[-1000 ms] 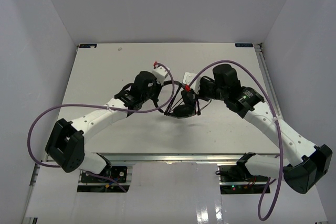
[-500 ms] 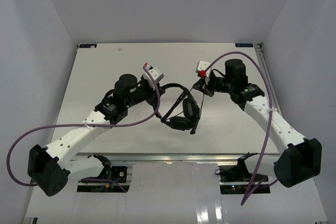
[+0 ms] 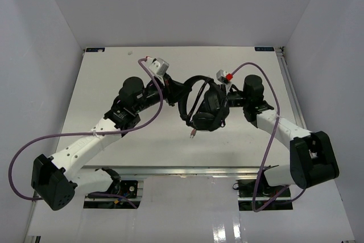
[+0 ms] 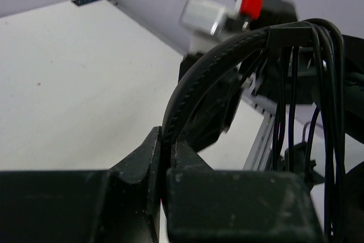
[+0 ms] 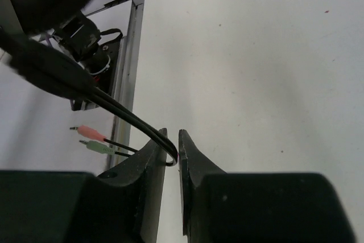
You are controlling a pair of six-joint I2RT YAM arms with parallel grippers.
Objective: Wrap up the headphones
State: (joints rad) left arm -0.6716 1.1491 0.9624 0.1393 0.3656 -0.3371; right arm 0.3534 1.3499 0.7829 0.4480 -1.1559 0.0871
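The black headphones point(image 3: 208, 110) are held above the table's middle. My left gripper point(image 3: 177, 91) is shut on the thin headband point(image 4: 211, 65), whose padded arch rises between the jaws in the left wrist view. Several turns of the thin black cable point(image 4: 327, 89) lie over the headband. My right gripper point(image 3: 226, 104) sits close against the earcups on their right and is closing on a loop of the cable point(image 5: 122, 115). The pink and green plugs point(image 5: 94, 139) hang free at the cable's end and also show in the top view point(image 3: 193, 134). My left gripper point(image 4: 166, 141) shows pinched jaws; my right gripper's are slightly apart.
The white table point(image 3: 108, 83) has grey walls on three sides. A metal rail point(image 3: 287, 78) runs along its right edge. The arms' purple cables point(image 3: 153, 103) loop beside both wrists. The near edge shows the mounting frame point(image 3: 187, 172).
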